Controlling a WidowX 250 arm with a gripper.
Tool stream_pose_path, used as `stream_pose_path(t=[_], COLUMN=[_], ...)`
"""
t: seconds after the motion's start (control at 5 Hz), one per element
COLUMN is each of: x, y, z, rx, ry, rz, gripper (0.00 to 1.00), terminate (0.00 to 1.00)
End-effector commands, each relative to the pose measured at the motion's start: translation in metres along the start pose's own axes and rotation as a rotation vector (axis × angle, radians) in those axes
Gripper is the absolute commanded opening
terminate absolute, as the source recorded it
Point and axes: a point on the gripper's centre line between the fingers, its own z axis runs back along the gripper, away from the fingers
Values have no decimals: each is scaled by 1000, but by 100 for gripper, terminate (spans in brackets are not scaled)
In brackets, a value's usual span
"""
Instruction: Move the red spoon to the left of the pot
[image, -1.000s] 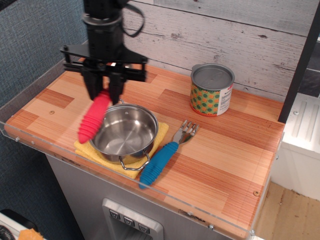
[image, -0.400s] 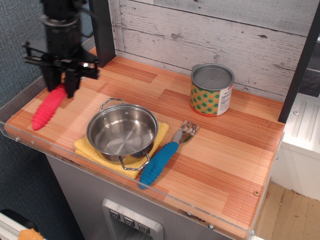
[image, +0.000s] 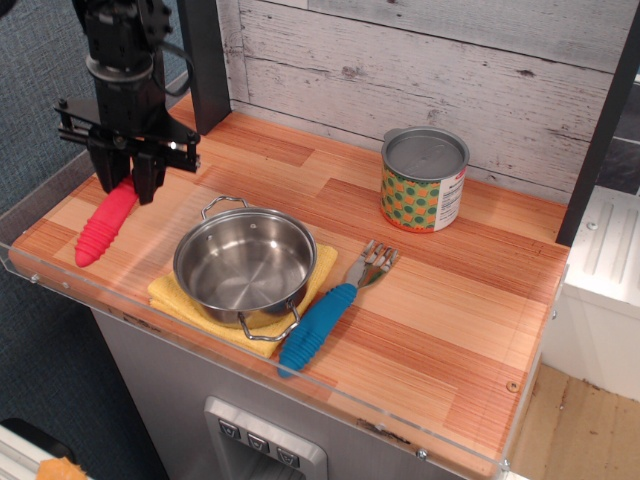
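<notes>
Now pincer (image: 127, 184) clamped on red spoon (image: 104, 224), left of pot (image: 245, 264) on wood counter (image: 440, 280).

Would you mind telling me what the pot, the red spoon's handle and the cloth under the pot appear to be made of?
The pot looks like polished stainless steel: mirror-bright inside, thin wire handles. The red spoon shows a matte, ribbed red handle, probably plastic or rubber; its bowl is hidden by the claw. The yellow cloth appears soft, perhaps a sponge cloth.
</notes>
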Motion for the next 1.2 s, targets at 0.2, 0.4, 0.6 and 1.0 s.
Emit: stream_pose_path(t=[0.2,0.4,0.6,1.0], x=[10,9,7,6], y=[-2,-1,-2,1], z=[-16,-18,-18,-19], rx=[-13,-45,-56,-53], ry=[-11,-25,-32,-25], rz=[-71,-85,-93,-89], gripper=[0,0,0,100], terminate=[0,0,0,0])
